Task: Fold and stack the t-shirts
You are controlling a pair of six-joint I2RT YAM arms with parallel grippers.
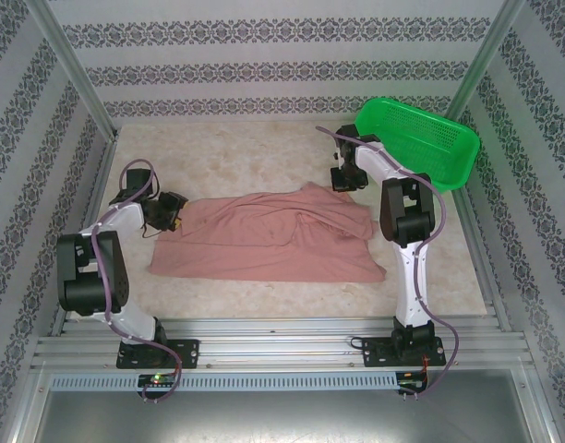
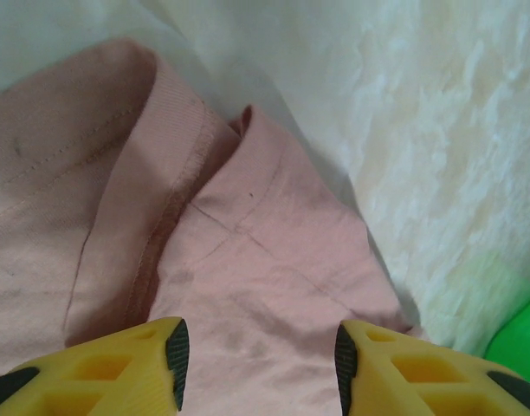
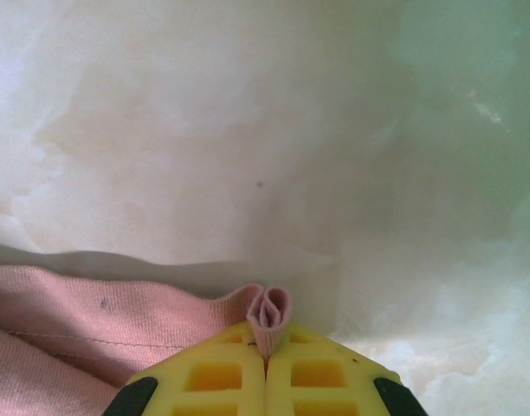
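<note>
Shirt (image 1: 273, 242) rumpled on worktop (image 1: 236, 152), one corner pinched.
Right pincer (image 3: 267, 351) is clamped on a thin fold; left pincer (image 2: 258, 351) gapes over a hem, seemingly ungripped. Pulling now could slip that small pinch free or skew the fold.

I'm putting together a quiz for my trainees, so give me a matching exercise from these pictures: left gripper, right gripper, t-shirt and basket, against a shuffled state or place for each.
Things:
1 left gripper
2 right gripper
3 t-shirt
4 basket

States or places:
A at the far right
B shut on a pinch of fabric
C lying rumpled between the arms
D open above fabric

Pairs: 1-D, 2-B, 3-C, 4-A
</note>
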